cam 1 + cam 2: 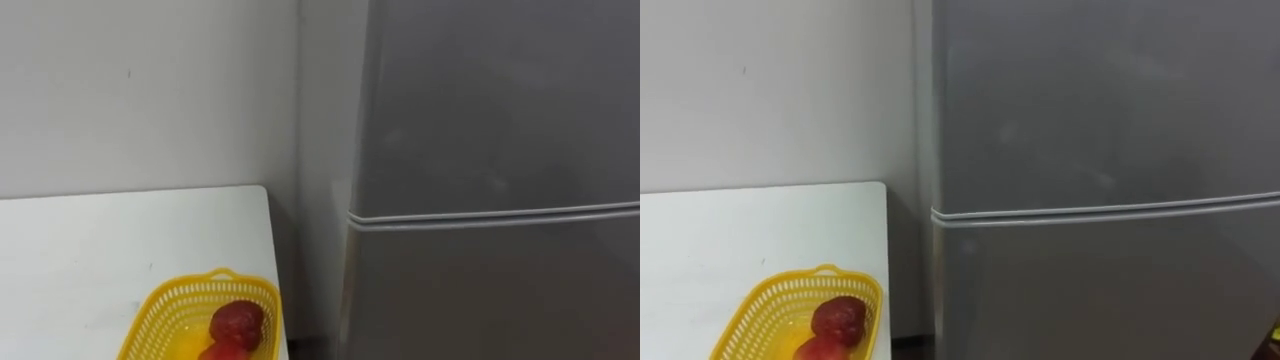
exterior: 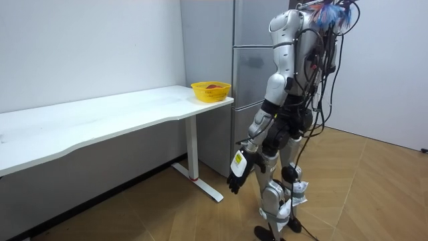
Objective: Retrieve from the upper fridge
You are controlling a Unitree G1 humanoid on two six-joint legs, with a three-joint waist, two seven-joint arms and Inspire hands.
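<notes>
Dark against the pale wooden floor (image 2: 374, 194), the robot's left hand (image 2: 238, 175) hangs low at its side in the lower middle of the room view. It is released, the fingers slack and pointing down with nothing in them. The robot stands upright on that floor, facing the fridge (image 2: 251, 87), with the end of the white desk (image 2: 100, 117) just to the room view's left of it. In the eye views, the lower left of the frame holds the desk's far right corner, and on it sits a yellow mesh basket (image 1: 163, 310) close to the edge that faces the fridge. Two red fruits (image 1: 236, 322) lie inside it, touching each other and resting toward the basket's right side; the lower one is cut off by the bottom of the frame. A narrow shadowed gap separates the desk's right edge from the fridge's side. Beyond it the grey fridge takes up the whole right half of the frame. A pale horizontal seam (image 1: 500, 214) runs across it a little below mid-height, dividing the upper door (image 1: 500, 100) from the lower door (image 1: 500, 300). Both doors sit flush and closed, so whatever the upper compartment holds is hidden behind its door. Farthest back, in the upper left of the frame, a plain light wall (image 1: 130, 90) rises behind the desk and meets the fridge's side.
</notes>
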